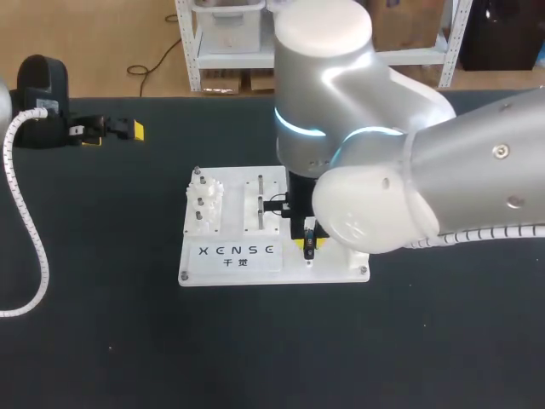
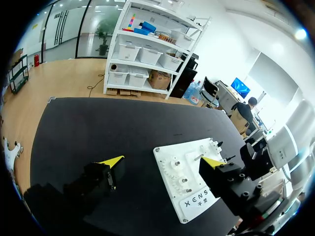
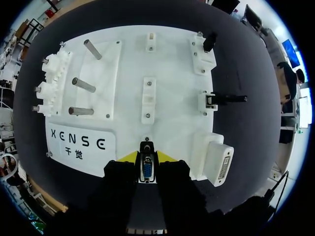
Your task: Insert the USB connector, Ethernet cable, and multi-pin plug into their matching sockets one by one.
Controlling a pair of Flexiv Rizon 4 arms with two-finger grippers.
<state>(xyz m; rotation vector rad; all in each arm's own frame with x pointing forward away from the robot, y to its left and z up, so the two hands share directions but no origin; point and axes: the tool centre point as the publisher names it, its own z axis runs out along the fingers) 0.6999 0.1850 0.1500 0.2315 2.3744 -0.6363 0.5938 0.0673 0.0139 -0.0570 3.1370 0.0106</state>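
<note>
Grips blue-faced metal multi-pin plug (image 3: 146, 169) in right gripper (image 3: 146, 160), fingers closed on both sides. Holds it over near edge of white plastic socket board (image 3: 172, 59), just left of white multi-pin socket block (image 3: 219, 164). Holds left gripper (image 2: 161, 161) wide open, empty, far left over black table (image 1: 102, 341).

The board (image 3: 172, 73) looks like matt white plastic; the pegs (image 3: 81, 84) on it are smooth metal. The table (image 1: 102, 341) under it is matt black, perhaps cloth.
</note>
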